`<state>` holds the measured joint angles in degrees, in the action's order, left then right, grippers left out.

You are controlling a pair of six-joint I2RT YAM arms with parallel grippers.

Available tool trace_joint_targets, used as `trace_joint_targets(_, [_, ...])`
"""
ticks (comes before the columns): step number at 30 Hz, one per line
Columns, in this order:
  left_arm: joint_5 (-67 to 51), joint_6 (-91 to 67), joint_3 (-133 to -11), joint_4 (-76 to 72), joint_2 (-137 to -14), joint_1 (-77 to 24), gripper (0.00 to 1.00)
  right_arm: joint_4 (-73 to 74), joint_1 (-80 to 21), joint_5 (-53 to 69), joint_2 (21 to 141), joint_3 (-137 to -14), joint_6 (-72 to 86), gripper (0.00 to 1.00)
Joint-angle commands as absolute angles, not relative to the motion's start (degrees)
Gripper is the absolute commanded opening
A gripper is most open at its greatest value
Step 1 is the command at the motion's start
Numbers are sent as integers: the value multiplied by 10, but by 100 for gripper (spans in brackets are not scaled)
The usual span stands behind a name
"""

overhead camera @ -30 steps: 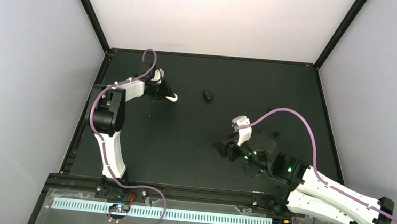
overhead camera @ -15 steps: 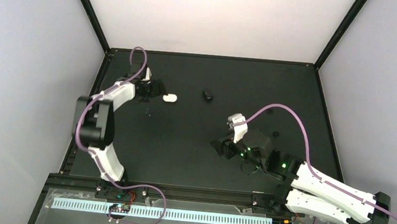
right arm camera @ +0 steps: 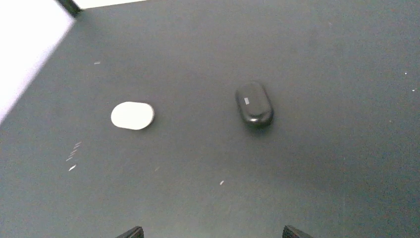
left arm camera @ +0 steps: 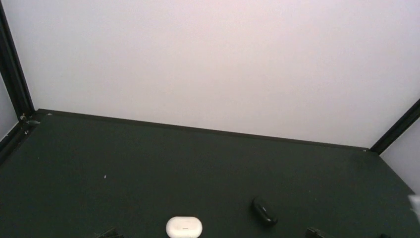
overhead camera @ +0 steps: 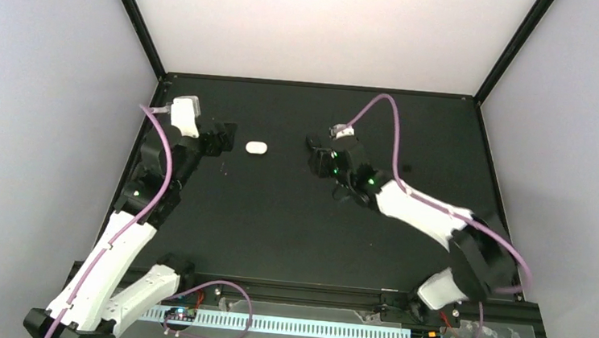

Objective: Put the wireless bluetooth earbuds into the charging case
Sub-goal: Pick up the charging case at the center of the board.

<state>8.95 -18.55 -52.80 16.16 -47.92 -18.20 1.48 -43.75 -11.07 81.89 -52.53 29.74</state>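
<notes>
- Black table (overhead camera: 275,232), white walls behind. The white charging case (overhead camera: 257,146) lies shut and flat, upper centre-left of the top view, with nothing touching it.
- A small black oval case (right arm camera: 254,104) lies to its right, well apart from it. The right wrist view shows a few pale specks (right arm camera: 74,158) on the table surface.
- I cannot pick out the earbuds in any view.
- Left gripper (overhead camera: 225,134): only the fingertips (left arm camera: 108,233) show, at the bottom edge of its wrist view. They are spread wide and hold nothing. The white case sits just ahead, between them.
- Right gripper (overhead camera: 317,158): jaws are wide apart and empty. The black case lies ahead of the tips, untouched.
- Left arm rises from lower left, its wrist aimed right at the white case.
- Right arm stretches from lower right to upper centre.
</notes>
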Motion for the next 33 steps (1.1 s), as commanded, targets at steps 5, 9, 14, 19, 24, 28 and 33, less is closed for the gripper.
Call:
trace_joint_targets(5, [92,-151,-441,110,-405,-219,99,35,-350,-74,1059,-732,287,72])
trace_joint_targets(9, [122,-130,-399,61,-360,-244,99,89,-332,-61,1144,-820,272,72])
trace_joint_targets(14, [106,-134,-398,51,-361,-263,99,137,-330,-54,1226,-906,254,72])
trace_joint_targets(19, [99,-134,-394,43,-360,-280,99,169,-331,-68,1273,-958,233,71])
trace_joint_targets(24, [91,-135,-392,38,-360,-282,99,211,-331,-73,1309,-1013,205,68])
trace_joint_targets(28, [89,-136,-391,36,-363,-282,99,232,-331,-73,1328,-1040,192,66])
trace_joint_targets(33, [85,-139,-390,34,-368,-282,99,273,-331,-77,1355,-1076,180,64])
